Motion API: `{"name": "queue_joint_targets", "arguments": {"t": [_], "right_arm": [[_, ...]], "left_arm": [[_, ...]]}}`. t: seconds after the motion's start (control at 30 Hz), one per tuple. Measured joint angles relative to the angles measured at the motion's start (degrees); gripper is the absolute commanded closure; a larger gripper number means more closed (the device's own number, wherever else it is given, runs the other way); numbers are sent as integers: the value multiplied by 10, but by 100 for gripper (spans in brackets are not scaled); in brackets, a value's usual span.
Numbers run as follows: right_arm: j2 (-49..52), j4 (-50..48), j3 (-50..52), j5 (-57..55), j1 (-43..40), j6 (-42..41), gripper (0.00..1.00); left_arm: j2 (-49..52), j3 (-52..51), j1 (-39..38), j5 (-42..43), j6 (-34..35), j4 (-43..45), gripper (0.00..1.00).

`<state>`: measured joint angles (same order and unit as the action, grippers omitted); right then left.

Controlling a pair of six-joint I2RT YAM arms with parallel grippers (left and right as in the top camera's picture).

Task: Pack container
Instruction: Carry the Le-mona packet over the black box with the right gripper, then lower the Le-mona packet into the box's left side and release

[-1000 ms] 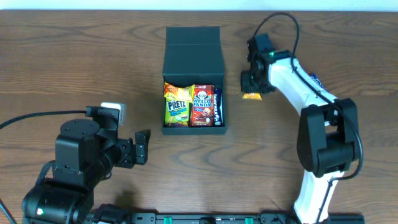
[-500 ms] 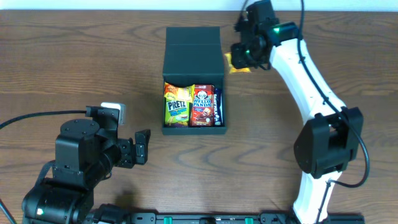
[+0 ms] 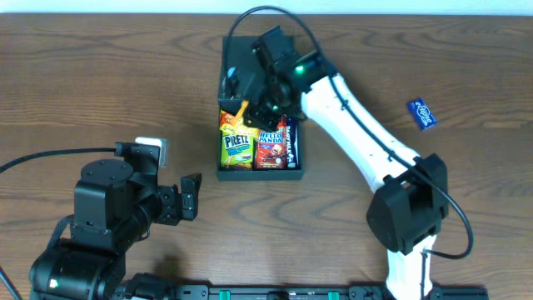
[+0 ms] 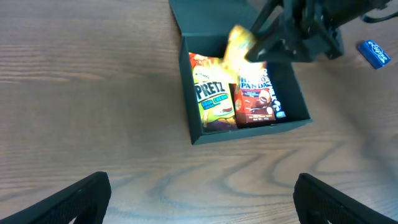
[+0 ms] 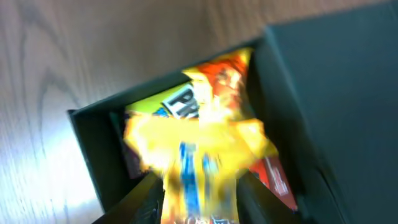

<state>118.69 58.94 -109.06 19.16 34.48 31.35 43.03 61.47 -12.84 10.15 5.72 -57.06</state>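
Observation:
The black container [image 3: 225,173] sits at the table's middle with its flap lid open at the far side. It holds a green and yellow pretzel packet [image 3: 237,146], a red Hello Panda packet [image 3: 270,146] and a dark packet [image 3: 291,143]. My right gripper [image 3: 250,107] is shut on a yellow snack packet [image 5: 199,155] and holds it over the container's far left part, above the pretzel packet. The same packet shows in the left wrist view [image 4: 239,43]. My left gripper [image 4: 199,199] is open and empty above bare table, near the container's front.
A small blue packet [image 3: 422,114] lies on the table at the right; it also shows in the left wrist view [image 4: 374,52]. The right arm reaches across the container's right side. The left arm's base stands at the front left.
My right gripper has carried the yellow packet from the table right of the container to over the container. The blue packet has come into sight. The left arm has not moved.

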Motion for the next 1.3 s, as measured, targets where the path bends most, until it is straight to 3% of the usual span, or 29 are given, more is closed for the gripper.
{"name": "queue_joint_targets", "arguments": {"t": [0.17,0.67,0.77,0.87,0.97,1.03,1.1,1.23,1.3], "right_arm": [[0,-41,38,2,19,55,65],[0,-76,69,-10,21,63,31],[0,-61,69,7,21,54,29],[0,-51,69,33,21,51,37],[0,-41,69,54,22,45,63],[0,-35,69,63,25,35,74],[0,-35,69,71,30,32,75],[0,-35,69,81,47,29,88],[0,-35,69,84,55,27,89]], "left_arm": [[0,0,0,0,0,0,5],[0,0,0,0,0,0,5],[0,0,0,0,0,0,5],[0,0,0,0,0,0,5],[0,0,0,0,0,0,5],[0,0,0,0,0,0,5],[0,0,0,0,0,0,5],[0,0,0,0,0,0,5],[0,0,0,0,0,0,5]]}}
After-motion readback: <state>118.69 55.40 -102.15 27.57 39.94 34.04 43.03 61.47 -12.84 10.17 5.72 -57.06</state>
